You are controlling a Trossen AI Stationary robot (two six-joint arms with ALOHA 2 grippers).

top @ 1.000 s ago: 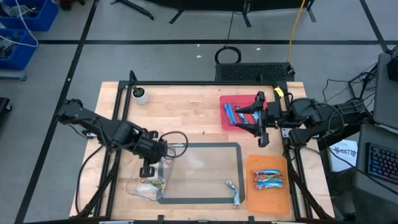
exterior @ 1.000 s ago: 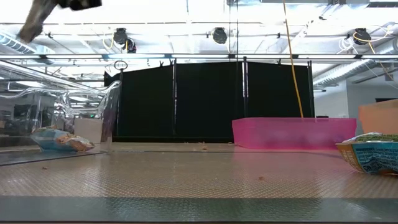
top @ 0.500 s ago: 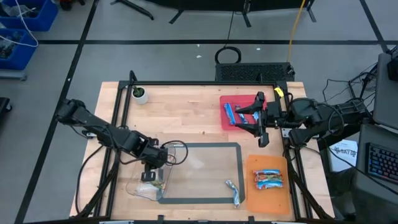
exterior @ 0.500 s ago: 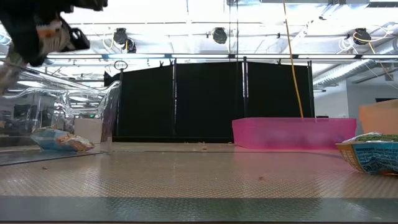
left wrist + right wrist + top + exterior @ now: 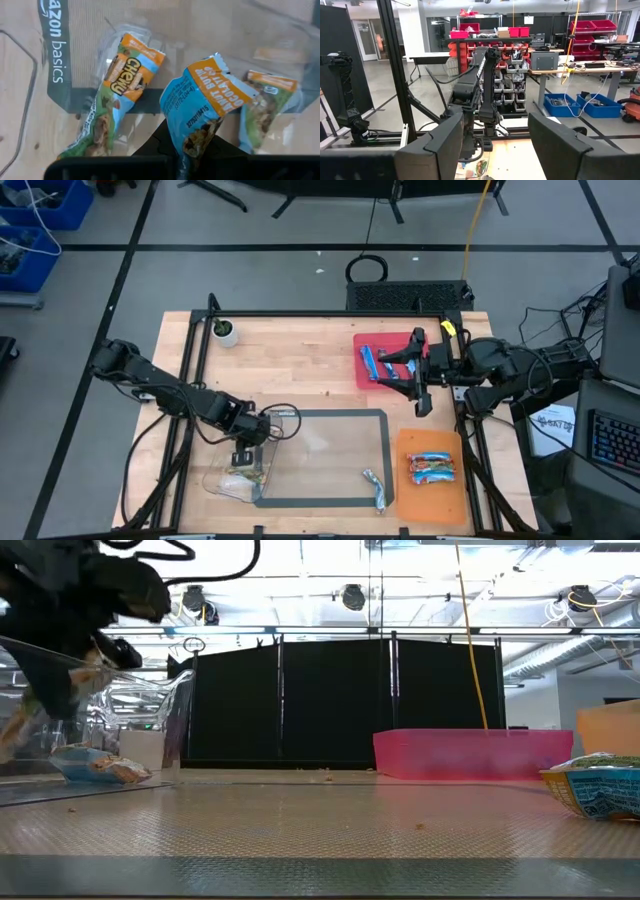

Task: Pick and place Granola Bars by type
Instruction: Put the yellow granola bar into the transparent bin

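Left claw [image 5: 242,457]: clenched on a blue-orange foil-wrapped granola bar [image 5: 202,112], above the clear plastic tray [image 5: 218,483] at the desk's near-left corner.
Right claw [image 5: 418,375]: spread, empty, waiting over the red tray [image 5: 362,375].
My advice: I lower it beside the two tan-green bars, then release gently.

left gripper [image 5: 243,459] is lowering toward the clear tray [image 5: 222,485], carrying a blue-orange granola bar [image 5: 202,112]; in low view it's dropping further into frame.

Wooden table [image 5: 310,370] with red tray [image 5: 366,371], orange tray [image 5: 432,490], clear tray [image 5: 222,484], plant pot [image 5: 226,331].
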